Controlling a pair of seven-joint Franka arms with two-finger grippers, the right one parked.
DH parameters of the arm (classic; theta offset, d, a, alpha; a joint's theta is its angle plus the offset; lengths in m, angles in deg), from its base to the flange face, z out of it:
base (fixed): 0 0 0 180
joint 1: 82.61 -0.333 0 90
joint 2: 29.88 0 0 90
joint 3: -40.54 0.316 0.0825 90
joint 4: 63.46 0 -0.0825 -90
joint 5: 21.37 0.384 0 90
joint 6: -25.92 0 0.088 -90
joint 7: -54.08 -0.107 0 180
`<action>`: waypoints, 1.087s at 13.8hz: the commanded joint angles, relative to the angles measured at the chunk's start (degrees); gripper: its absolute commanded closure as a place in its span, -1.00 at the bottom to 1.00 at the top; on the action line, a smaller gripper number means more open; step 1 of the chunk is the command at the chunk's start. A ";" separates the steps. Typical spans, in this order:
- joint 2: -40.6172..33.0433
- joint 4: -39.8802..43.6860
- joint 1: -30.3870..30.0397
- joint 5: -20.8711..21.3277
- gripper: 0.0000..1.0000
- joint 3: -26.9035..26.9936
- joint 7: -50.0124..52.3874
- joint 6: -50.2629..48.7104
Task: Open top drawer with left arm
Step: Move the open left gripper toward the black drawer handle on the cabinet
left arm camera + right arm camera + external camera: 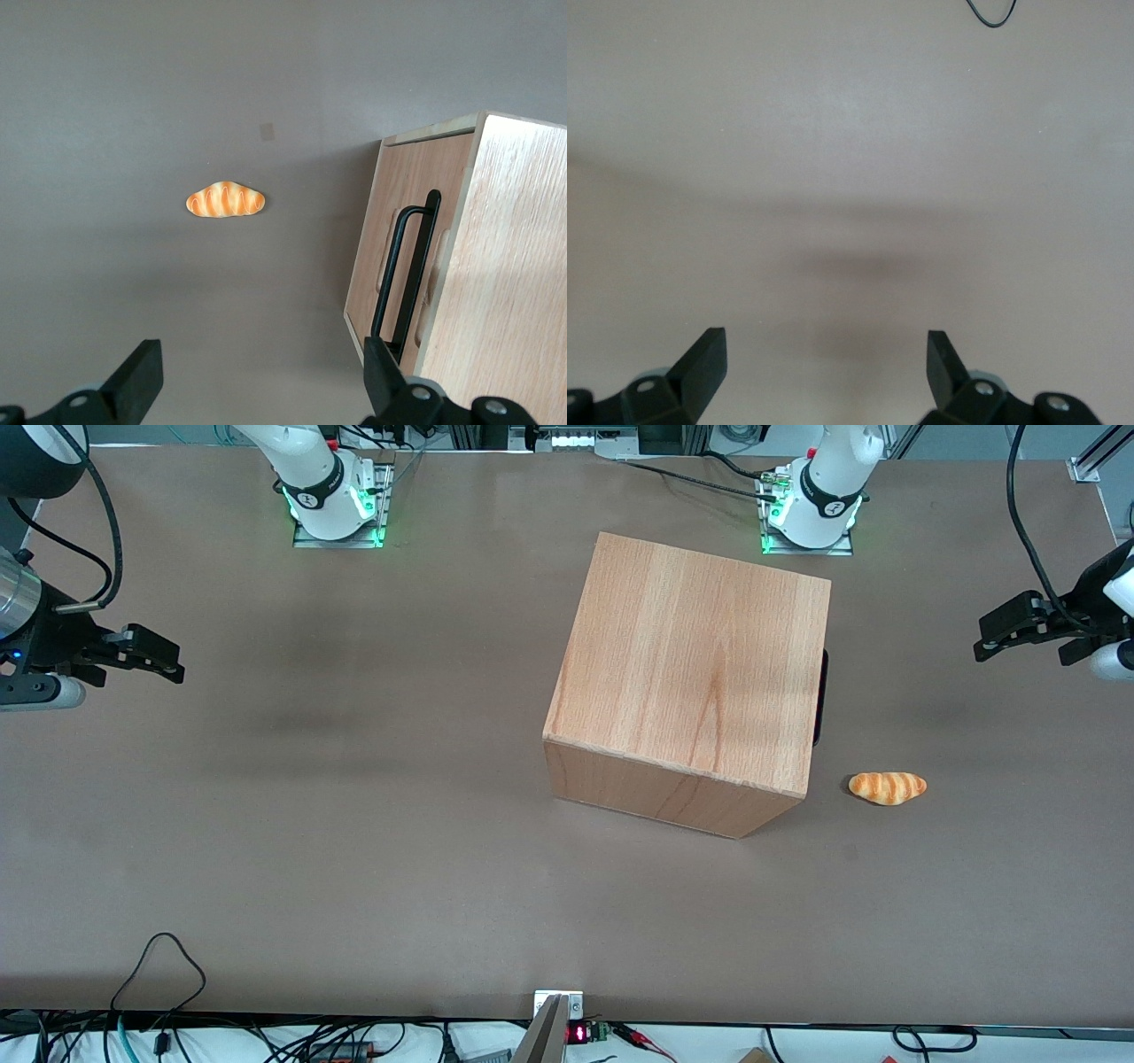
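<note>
Top drawer point(403, 257), with its slim black bar handle point(409, 266), is shut flush in the front of the wooden cabinet point(691, 682); in the front view only a thin black edge of the handle point(821, 695) shows past the cabinet's side that faces the working arm's end of the table. The cabinet stands on the brown table point(310, 824), about midway between its near and far edges, turned slightly askew, with its broad top panel and one lower side panel in sight. In the wrist view the drawer front appears as a light-wood panel with the handle standing proud of it, and a narrow seam separates the panel from the cabinet's top board. A croissant-shaped bread roll point(888, 787), orange with pale stripes, lies flat on the table near the cabinet's near corner, in front of the drawer face but apart from it, and nearer to the front camera than the handle. The left arm point(1118, 624) hangs above the table at the working arm's end, well apart from the cabinet. Its gripper point(997, 638) points down at the table, with the two black fingers point(142, 376) spread wide and nothing between them.
</note>
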 commanded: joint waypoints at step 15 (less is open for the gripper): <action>11.38 -0.83 1.50 -4.23 -1.00 -0.70 -1.90 -5.64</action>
